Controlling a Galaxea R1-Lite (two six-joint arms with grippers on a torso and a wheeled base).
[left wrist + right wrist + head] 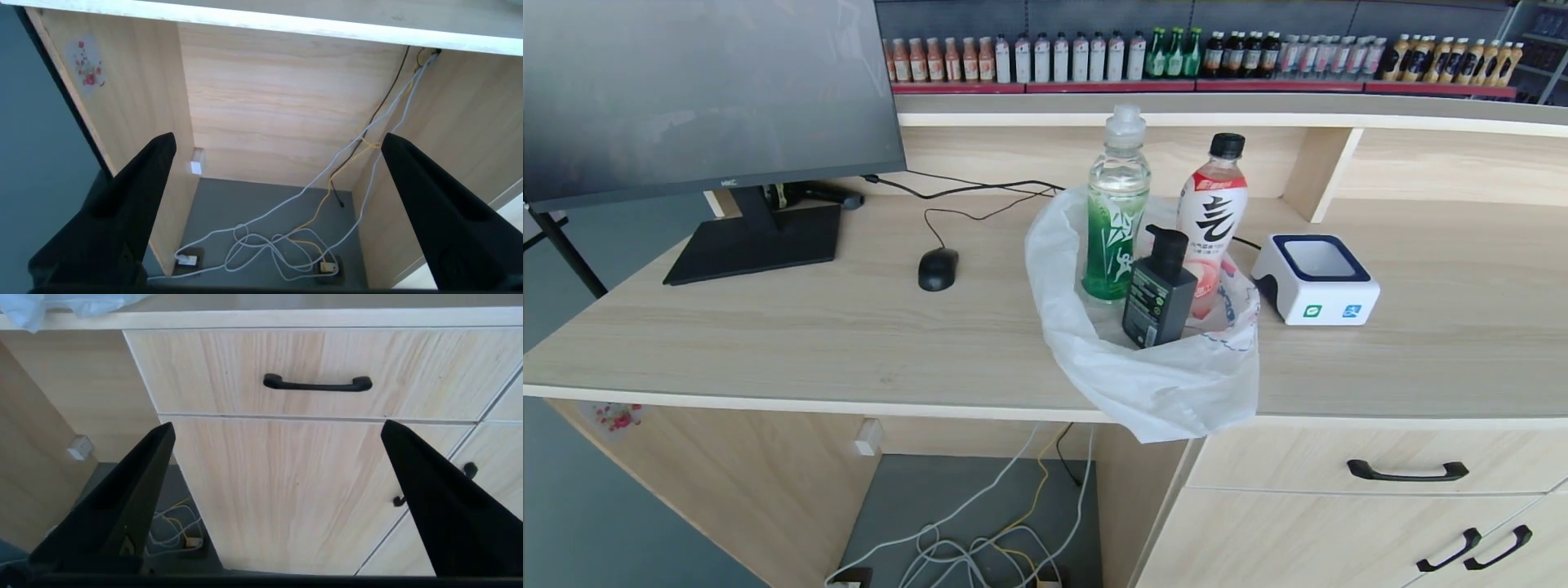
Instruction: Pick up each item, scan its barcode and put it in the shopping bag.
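Left claw [278,214] is spread wide, its two dark fingers well apart, in front of the counter and facing the open recess where loose cables [282,245] lie on the floor. The right claw [274,508] is likewise spread wide, also in front of the counter, facing a drawer front with a black handle [317,383].

The bag is thin, white and translucent. It sits on the pale wood counter [768,343] with its mouth open upward and its near side sagging over the counter's front edge.

Three items stand upright inside it, long axes vertical, caps up:
- A clear bottle with a green leaf-pattern label [1116,220] and a clear cap, at the bag's far left.
- A bottle with a white and pink label [1213,214] and a black cap, at the bag's far right.
- A dark, squat pump bottle [1160,292], nearest the bag's front, its nozzle turned toward the green bottle.

A white scanner with a dark blue rim [1315,282] sits just beside the bag on its right. A black mouse [938,269] lies left of the bag, and a monitor [703,90] stands farther left.
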